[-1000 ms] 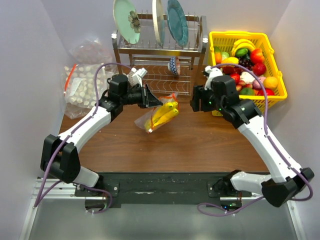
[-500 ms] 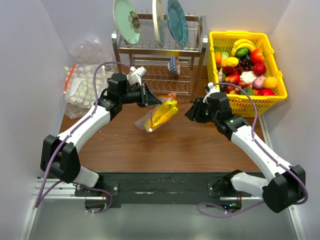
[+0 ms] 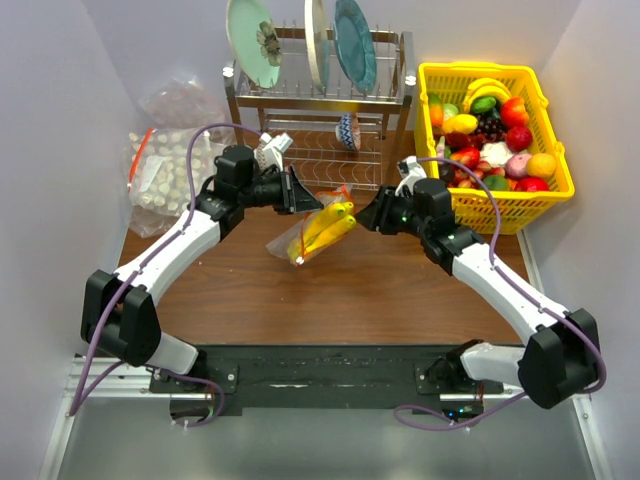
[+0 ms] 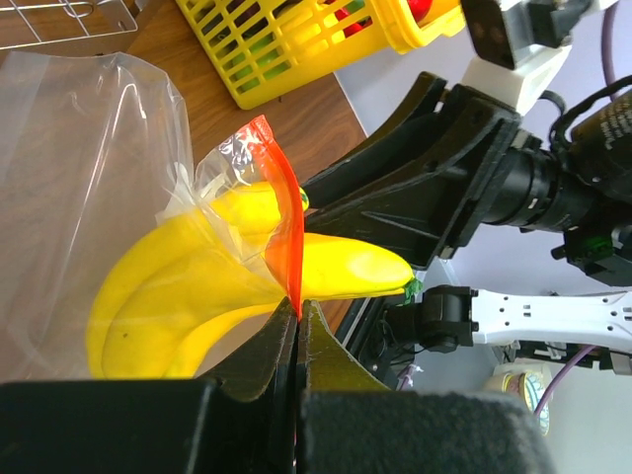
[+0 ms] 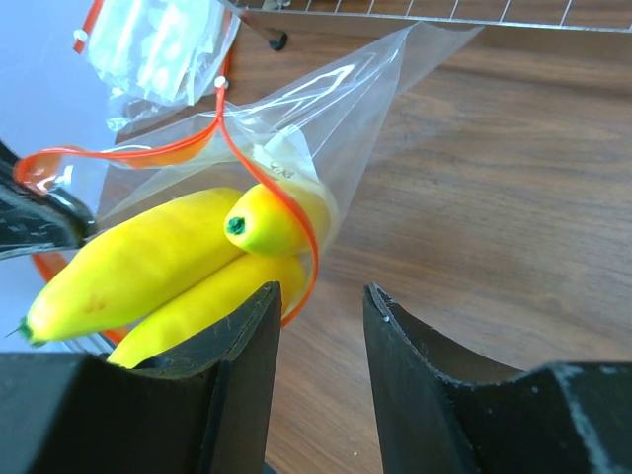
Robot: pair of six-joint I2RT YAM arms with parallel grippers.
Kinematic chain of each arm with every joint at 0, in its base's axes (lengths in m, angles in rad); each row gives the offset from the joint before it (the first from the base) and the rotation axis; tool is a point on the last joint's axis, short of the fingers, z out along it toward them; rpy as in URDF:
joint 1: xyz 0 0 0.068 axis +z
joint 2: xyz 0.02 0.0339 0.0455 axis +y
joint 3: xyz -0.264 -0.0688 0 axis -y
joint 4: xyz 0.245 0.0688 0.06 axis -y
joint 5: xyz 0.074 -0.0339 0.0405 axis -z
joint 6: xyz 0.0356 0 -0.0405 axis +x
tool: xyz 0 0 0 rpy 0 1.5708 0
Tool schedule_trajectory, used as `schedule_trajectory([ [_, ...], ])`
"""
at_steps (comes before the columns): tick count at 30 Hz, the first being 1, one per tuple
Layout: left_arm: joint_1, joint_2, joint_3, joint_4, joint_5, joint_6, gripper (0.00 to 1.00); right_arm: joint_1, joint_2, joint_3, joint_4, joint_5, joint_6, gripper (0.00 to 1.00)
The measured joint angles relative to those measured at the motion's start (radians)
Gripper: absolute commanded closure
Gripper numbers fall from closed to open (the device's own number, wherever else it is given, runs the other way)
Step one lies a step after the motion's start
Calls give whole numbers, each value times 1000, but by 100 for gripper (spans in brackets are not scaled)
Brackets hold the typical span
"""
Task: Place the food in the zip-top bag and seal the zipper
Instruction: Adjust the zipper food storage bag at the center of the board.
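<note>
Banana bunch (image 4: 197,286) juts from zip-top bag (image 4: 89,168); left gripper (image 4: 296,321) pinches zipper (image 4: 281,217), right gripper (image 5: 322,291) gapes empty; we risk knocking it out.

banana bunch (image 4: 197,286) base hid behind L pincer (image 4: 298,314), zip-top bag (image 4: 89,148) cropped at edge

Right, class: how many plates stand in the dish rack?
3, upright in the dish rack: pale green plate left, white plate edge-on in the middle, teal plate right. None seems hidden.
</note>
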Motion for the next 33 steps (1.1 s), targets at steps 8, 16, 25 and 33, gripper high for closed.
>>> schedule_trajectory([
  [8,2,0,5,-4,2,6,100,21,56,-1,28,-14,6,68],
  [16,8,0,6,-13,3,8,100,42,106,9,54,-14,8,100],
  [25,66,0,87,-144,-15,81,100,58,143,325,-328,60,-76,100],
  [33,89,16,290,-338,-160,243,100,59,254,798,-711,110,-190,100],
])
